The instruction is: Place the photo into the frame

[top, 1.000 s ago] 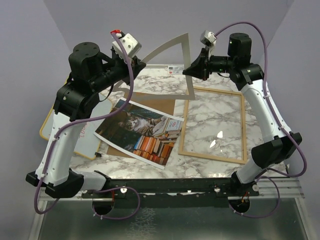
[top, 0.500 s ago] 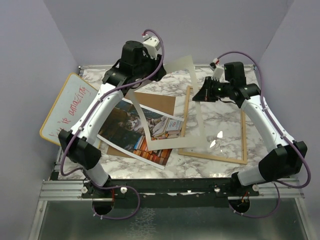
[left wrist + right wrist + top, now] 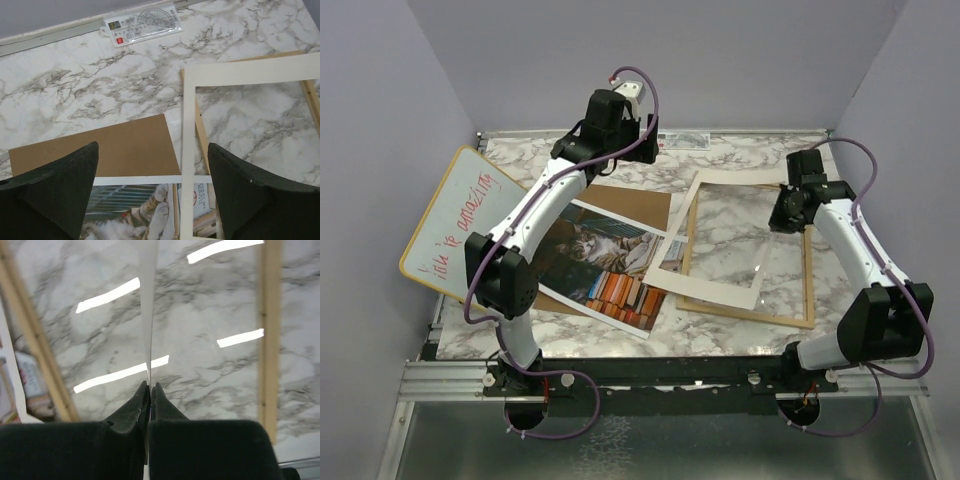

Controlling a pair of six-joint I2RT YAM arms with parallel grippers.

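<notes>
Marble tabletop (image 3: 750,160) between lilac walls (image 3: 720,60); left hand (image 3: 152,147) wide, right hand (image 3: 150,385) tight on pale mat (image 3: 705,288), perhaps card.

A cream mat (image 3: 710,291) lies across the frame's (image 3: 807,270) left side and the photo's (image 3: 590,262) right edge, barring the way in there; the right claw (image 3: 149,390) pinches its edge. The frame's right part lies open. The desk (image 3: 720,160) is bare along the far edge, save a protractor (image 3: 142,21). A whiteboard (image 3: 450,215) flanks the left.

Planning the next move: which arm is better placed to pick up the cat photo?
Left. The left tool is open above the photo's far edge; the right tool is shut on the white mat over the frame.
</notes>
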